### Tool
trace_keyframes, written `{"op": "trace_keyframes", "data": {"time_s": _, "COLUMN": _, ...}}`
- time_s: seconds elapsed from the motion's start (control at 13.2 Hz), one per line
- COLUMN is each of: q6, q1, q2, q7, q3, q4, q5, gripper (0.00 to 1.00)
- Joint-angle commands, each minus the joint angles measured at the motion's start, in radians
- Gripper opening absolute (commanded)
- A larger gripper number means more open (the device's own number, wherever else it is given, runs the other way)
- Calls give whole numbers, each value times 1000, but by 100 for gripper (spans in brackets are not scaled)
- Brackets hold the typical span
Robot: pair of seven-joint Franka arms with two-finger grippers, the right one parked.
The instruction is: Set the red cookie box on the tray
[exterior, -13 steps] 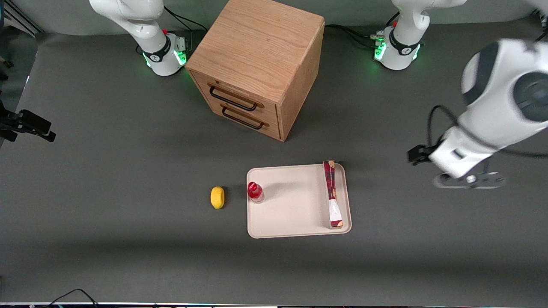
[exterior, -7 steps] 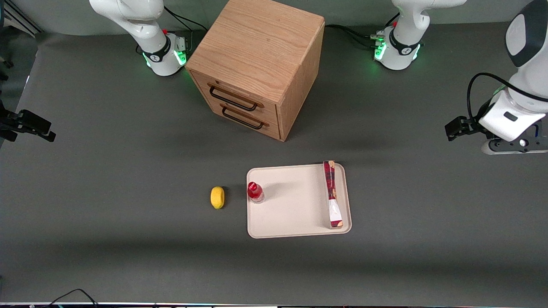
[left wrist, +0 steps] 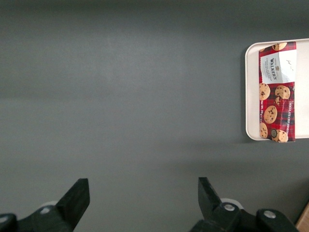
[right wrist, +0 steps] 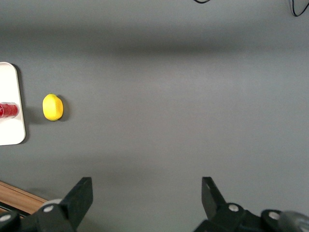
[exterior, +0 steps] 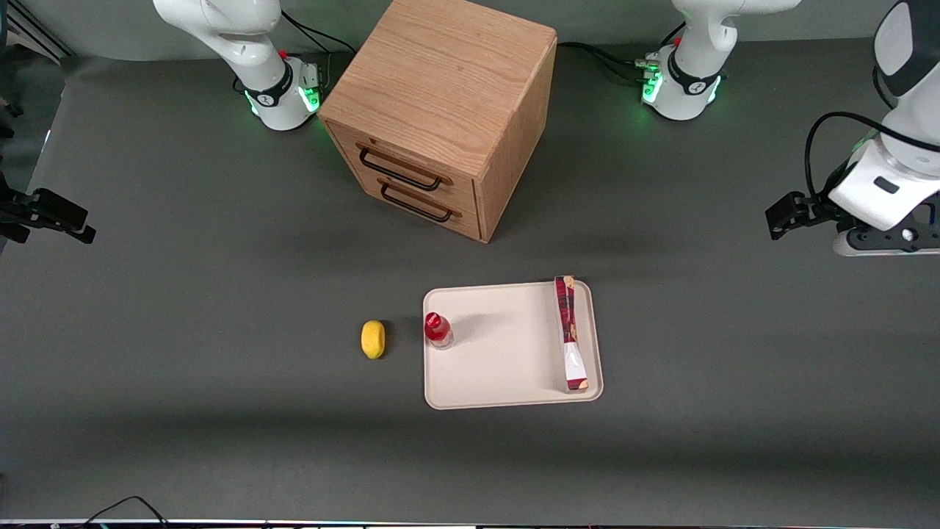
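Box [exterior: 570,334] stands on its long narrow side on the tray [exterior: 507,367], along one short edge — gripper [left wrist: 142,203] well apart, fingers spread, holding nothing

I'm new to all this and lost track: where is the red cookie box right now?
The red cookie box stands on its long narrow side on the tray, along the short edge toward the working arm's end of the table. The open gripper is well away over bare table.

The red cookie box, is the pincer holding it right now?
No, the red cookie box stands on the tray, while the open, empty pincer hangs over bare table toward the working arm's end.
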Motion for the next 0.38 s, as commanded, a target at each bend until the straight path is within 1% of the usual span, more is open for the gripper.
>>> {"op": "trace_keyframes", "data": {"time_s": 0.0, "q6": -52, "q1": -11, "q2": 37, "q7": 15, "q3": 7, "q4": 77, "q5": -46, "gripper": 100}}
{"op": "trace_keyframes", "data": {"time_s": 0.3, "q6": -61, "q1": -13, "q2": 59, "q7": 23, "q3": 7, "q4": 108, "q5": -43, "gripper": 100}}
